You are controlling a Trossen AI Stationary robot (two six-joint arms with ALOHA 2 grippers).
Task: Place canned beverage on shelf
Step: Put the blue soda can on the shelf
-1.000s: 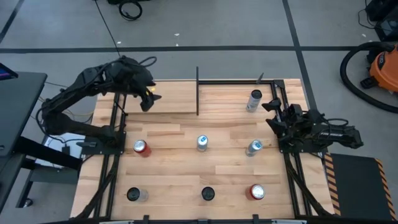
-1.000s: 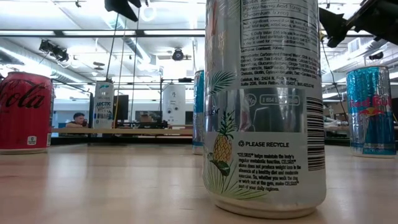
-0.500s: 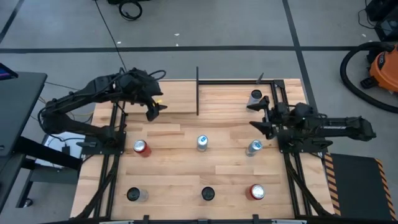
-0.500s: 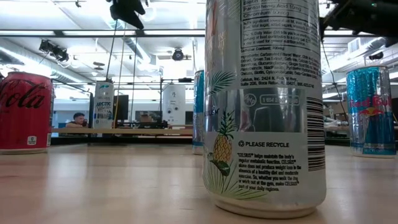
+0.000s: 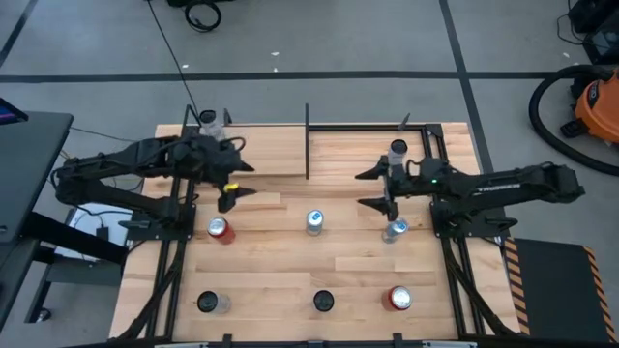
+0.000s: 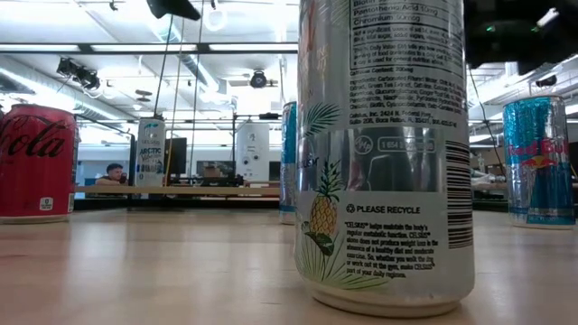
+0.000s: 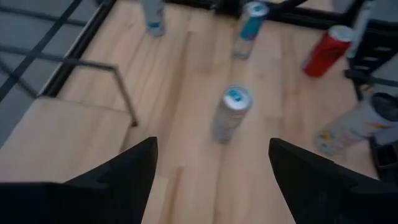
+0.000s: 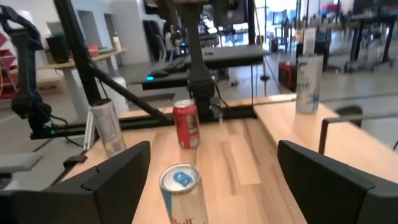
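Approach stage: both pincers stand wide and empty. Right pincer (image 5: pixel 376 188) hovers between two cans; left pincer (image 5: pixel 233 180) hovers at nine o'clock. One can (image 5: pixel 397 152) stands on the shelf (image 5: pixel 358 155), at eleven o'clock on the table (image 5: pixel 280 271). Next move, as judged: descend on the centre can (image 5: pixel 314 221).

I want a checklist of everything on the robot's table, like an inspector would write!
Surface: pale wood table, nothing spilled.
Job's things: shelf at the far side holds one silver can; another can stands at the far right corner. Six more cans stand on the table, including a red can and a blue-topped can.
Clutter: nothing seen.
Grippers: left gripper open, empty; right gripper open, empty, above the table.
Cables: one hanging over the left arm.
Surroundings: orange vacuum on the floor.
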